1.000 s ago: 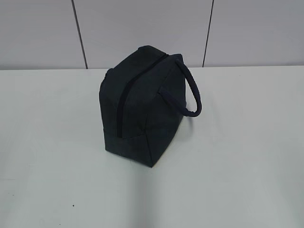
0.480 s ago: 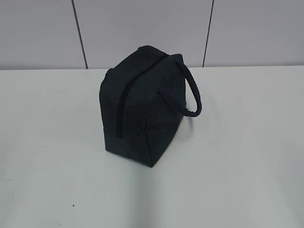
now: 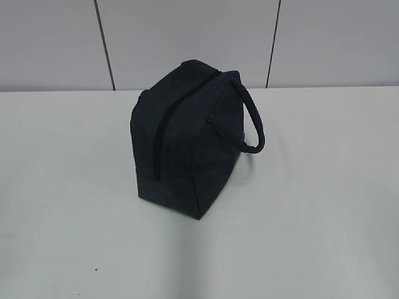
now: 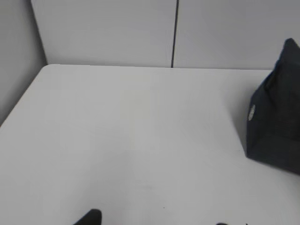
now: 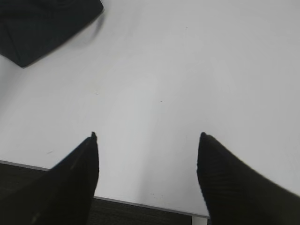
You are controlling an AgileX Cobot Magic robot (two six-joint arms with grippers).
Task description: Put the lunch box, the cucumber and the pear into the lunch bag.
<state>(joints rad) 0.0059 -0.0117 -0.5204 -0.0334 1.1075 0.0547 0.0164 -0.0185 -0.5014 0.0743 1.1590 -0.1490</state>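
Right now your right gripper (image 5: 147, 136) has its jaws spread wide over bare table (image 5: 187, 70), holding nothing; the lunch bag (image 3: 187, 137) sits up-left of it, well apart. Left gripper (image 4: 154, 222) barely shows, so you can't tell its state; the bag lies to its right. Zipper looks shut, running front to back. No lunch box, cucumber or pear visible.

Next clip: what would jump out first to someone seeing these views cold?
The dark navy lunch bag dominates, standing alone mid-table on the white table with its zipper shut and its rolled loop handle arching to the right. No lunch box, cucumber or pear shows in any view. The right hand hangs open and empty over the table's near edge, the bag at its upper left.
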